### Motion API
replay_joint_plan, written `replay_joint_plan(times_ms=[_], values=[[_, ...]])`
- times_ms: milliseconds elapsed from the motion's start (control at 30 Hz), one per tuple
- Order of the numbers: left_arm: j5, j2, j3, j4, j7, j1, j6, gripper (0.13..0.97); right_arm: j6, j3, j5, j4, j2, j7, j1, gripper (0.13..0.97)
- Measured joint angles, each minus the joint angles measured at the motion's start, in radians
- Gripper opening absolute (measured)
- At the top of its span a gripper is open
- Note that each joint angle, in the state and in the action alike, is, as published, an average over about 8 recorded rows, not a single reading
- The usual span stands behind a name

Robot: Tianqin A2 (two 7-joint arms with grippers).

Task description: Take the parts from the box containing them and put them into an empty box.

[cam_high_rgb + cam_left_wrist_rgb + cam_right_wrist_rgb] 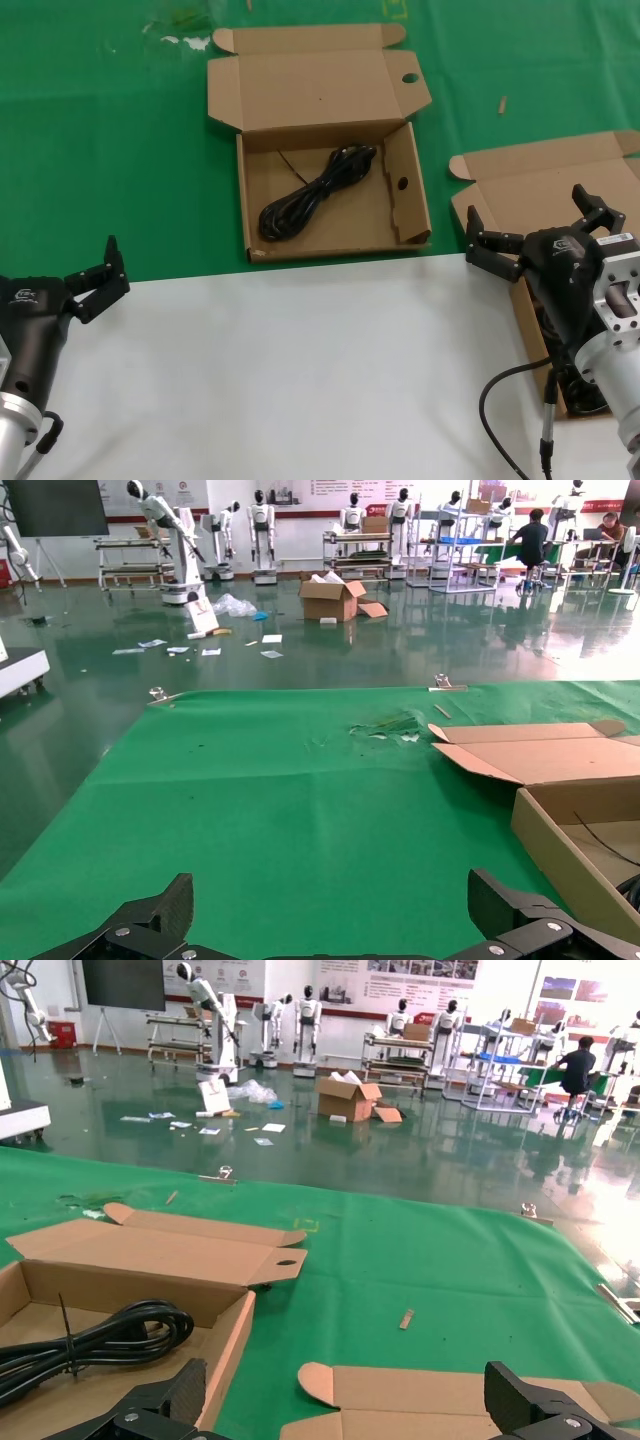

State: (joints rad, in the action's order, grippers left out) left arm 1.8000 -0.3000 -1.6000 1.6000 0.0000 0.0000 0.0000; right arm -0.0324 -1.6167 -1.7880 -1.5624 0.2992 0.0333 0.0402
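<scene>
A cardboard box with a round hole in its lid tab [402,215] lies open at the middle of the green cloth. One black coiled cable bundle [315,190] lies inside it. It also shows in the right wrist view [95,1335]. A second open cardboard box without holes [500,195] lies at the right, mostly hidden by my right arm. Dark cables [572,392] show in it under the arm. My right gripper [535,215] is open and empty above this box. My left gripper [98,278] is open and empty at the lower left, over the edge of the white surface.
Green cloth [100,150] covers the far half of the table and a white surface [300,370] the near half. A small wooden stick [503,103] lies between the boxes' lids. My own black cable [500,400] loops at the right arm.
</scene>
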Motion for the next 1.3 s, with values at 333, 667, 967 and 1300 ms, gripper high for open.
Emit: replay_joint_plan(times_ms=[333, 667, 967, 1300], values=[[0.0, 0.0, 0.0, 0.0, 0.0, 0.0, 0.0, 0.966, 0.0, 0.0, 0.0, 0.0, 0.0, 0.0, 0.0, 0.966], [0.0, 0.0, 0.0, 0.0, 0.0, 0.0, 0.0, 0.966, 0.0, 0.0, 0.0, 0.0, 0.0, 0.0, 0.0, 0.966], [0.0, 0.0, 0.0, 0.0, 0.0, 0.0, 0.0, 0.966, 0.0, 0.0, 0.0, 0.0, 0.0, 0.0, 0.0, 0.966], [0.0, 0.0, 0.0, 0.0, 0.0, 0.0, 0.0, 0.966, 0.0, 0.0, 0.0, 0.0, 0.0, 0.0, 0.0, 0.966]])
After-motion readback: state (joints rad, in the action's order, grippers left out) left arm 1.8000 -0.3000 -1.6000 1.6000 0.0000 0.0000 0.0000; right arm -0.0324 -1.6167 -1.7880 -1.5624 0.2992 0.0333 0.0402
